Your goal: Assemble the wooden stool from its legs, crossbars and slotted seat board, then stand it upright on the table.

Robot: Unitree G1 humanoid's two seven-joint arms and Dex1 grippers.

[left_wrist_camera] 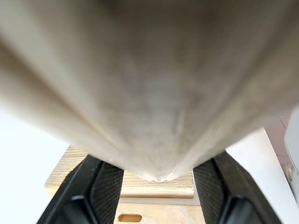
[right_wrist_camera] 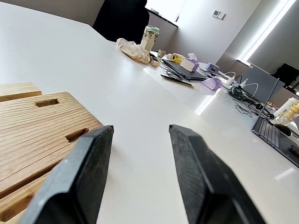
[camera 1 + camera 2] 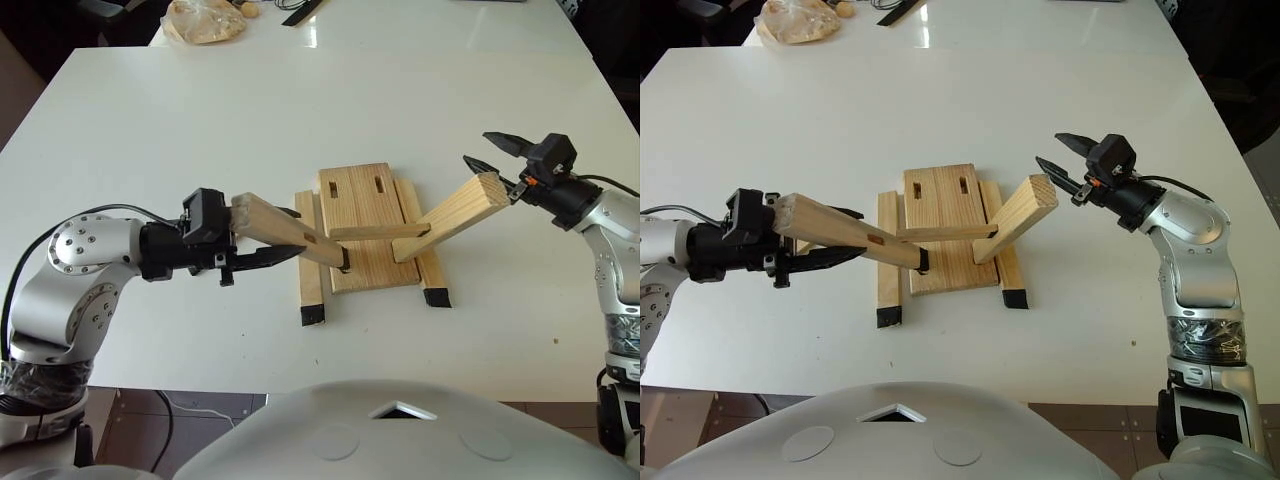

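Head views: left gripper (image 3: 853,232) clamped on a tilted leg (image 3: 285,232), whose lower end is down at the seat board (image 3: 365,200). A crossbar (image 3: 375,232) links it to the second leg (image 3: 460,212), also tilted. Right gripper (image 3: 478,148) is spread, just beside that leg's top end. The board lies flat on the table (image 3: 200,120), with spare legs (image 3: 311,275) alongside.
Left wrist: leg wedged between the fingers (image 1: 100,186).
Right wrist: fingers (image 2: 88,172) apart over bare table beside the board.

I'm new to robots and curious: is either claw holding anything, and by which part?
The left gripper clamps one wooden leg along its raised half; the right gripper is open, holding nothing.
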